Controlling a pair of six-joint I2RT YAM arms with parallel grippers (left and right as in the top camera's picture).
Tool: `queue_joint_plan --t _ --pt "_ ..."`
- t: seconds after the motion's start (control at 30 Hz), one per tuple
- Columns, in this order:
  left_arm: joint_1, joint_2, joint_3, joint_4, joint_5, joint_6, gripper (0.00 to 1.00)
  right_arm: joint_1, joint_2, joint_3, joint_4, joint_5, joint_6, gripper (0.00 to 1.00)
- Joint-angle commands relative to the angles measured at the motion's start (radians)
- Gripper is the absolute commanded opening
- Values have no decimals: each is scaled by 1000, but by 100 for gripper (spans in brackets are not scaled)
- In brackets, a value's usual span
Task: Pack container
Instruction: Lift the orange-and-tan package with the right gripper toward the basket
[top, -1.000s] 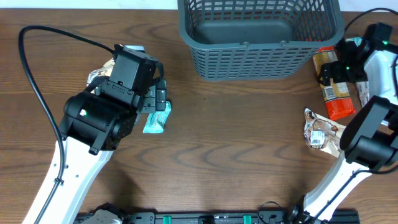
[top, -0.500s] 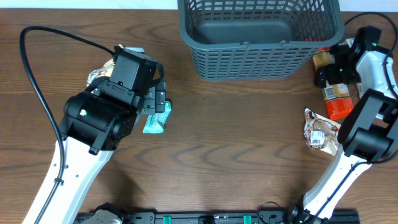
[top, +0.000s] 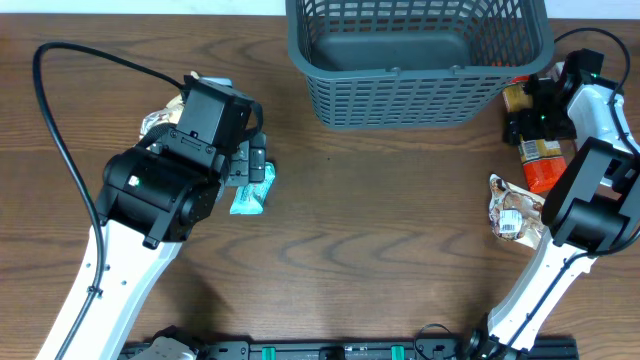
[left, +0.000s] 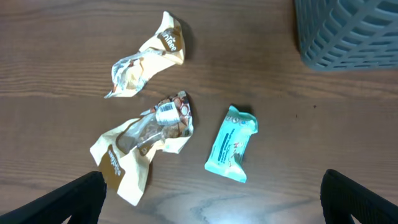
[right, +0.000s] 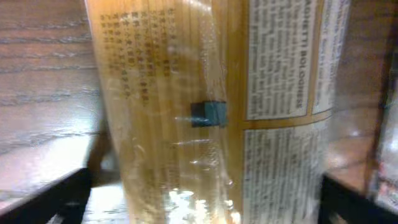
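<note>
Both spread wide, my right end effector (top: 530, 112) has crept over the pasta packet (top: 545, 160) beside the basket (top: 420, 95) at top centre while my left end effector (left: 211, 196) hangs unmoved, so packing hasn't visibly begun.

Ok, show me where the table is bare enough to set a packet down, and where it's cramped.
Bare: the table in front of the basket, between the teal packet and the crumpled wrapper. The basket floor is bare too. Crowded: beside the basket's right end, where the right gripper sits over the orange pack.
</note>
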Motion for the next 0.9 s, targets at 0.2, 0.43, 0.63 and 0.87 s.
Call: queue_joint_plan --t 0.2,0.43,0.63,0.87 --pt "5 0 16 -11 -6 2 99 2 31 3 18 59 149 1" --pt "5 0 16 -11 -6 2 99 -2 2 125 -76 126 237 1" --pt "5 0 16 -15 -6 1 99 -3 -54 400 -259 127 245 1" --pt "5 0 16 -45 -6 1 99 -4 -162 700 -390 111 253 1"
